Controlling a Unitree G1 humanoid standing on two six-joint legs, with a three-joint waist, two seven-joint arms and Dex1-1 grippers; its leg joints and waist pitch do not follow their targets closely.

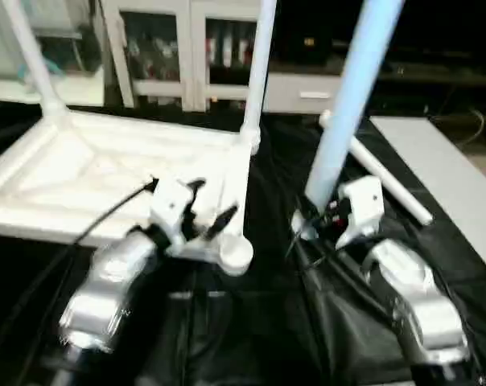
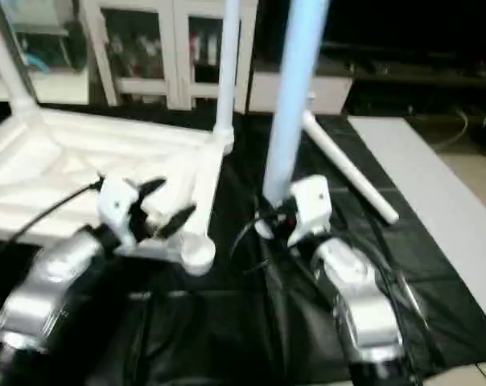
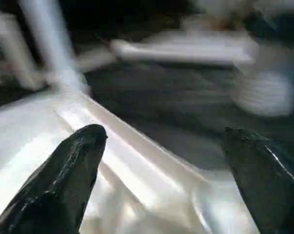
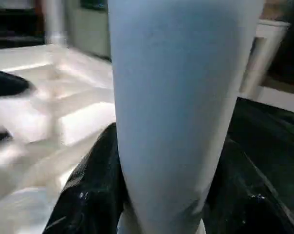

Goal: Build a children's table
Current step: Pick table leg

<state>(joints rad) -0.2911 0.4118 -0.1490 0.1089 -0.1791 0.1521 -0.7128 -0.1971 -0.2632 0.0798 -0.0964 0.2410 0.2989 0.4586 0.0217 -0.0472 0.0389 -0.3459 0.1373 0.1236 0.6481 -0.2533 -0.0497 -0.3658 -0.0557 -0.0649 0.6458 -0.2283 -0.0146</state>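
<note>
The children's table top lies upside down on the black cloth, ribs facing up. Two white legs stand in its far corner sockets, one at the left and one at the right. The near right socket has no leg in it. My left gripper hovers open over the top's near right rim, fingers spread wide. My right gripper is shut on a third leg near its lower end and holds it upright beside the top. A fourth leg lies on the cloth behind it.
A white cabinet stands along the back. A flat white panel lies at the right edge of the black cloth. A black cable runs from my left wrist across the table top.
</note>
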